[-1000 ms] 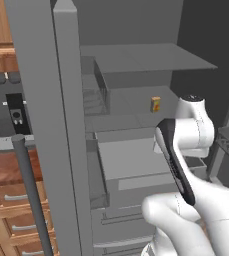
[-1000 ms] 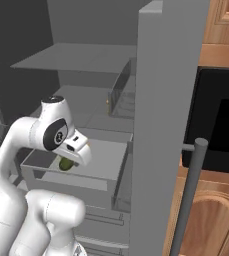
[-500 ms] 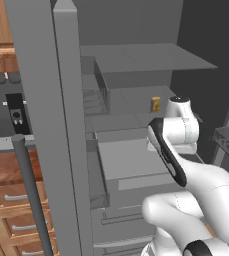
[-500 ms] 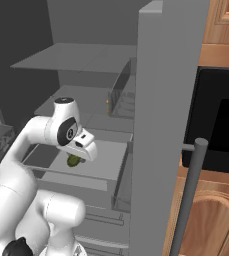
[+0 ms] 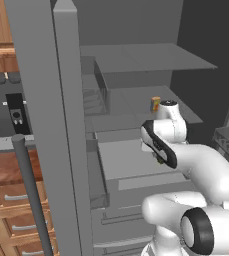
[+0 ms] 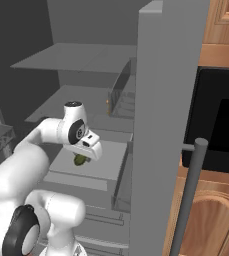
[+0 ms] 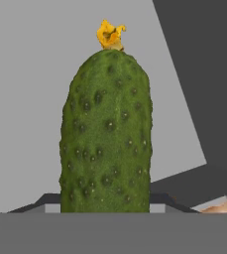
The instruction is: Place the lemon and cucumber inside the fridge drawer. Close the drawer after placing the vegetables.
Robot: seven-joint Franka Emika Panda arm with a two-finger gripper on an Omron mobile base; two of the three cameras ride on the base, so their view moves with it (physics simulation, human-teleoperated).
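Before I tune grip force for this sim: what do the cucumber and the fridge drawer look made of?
Cucumber: organic vegetable skin, matte dark green, bumpy and pitted, with a yellow dried flower at its tip. Fridge drawer: flat plain grey, untextured; possibly plastic or metal, the render leaves it open.

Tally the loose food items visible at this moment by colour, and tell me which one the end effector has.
Dark green: 1, the cucumber, held in the shut end effector over the open fridge drawer.
Orange-yellow: 1, a small carton standing on the fridge shelf behind.
Total: 2.
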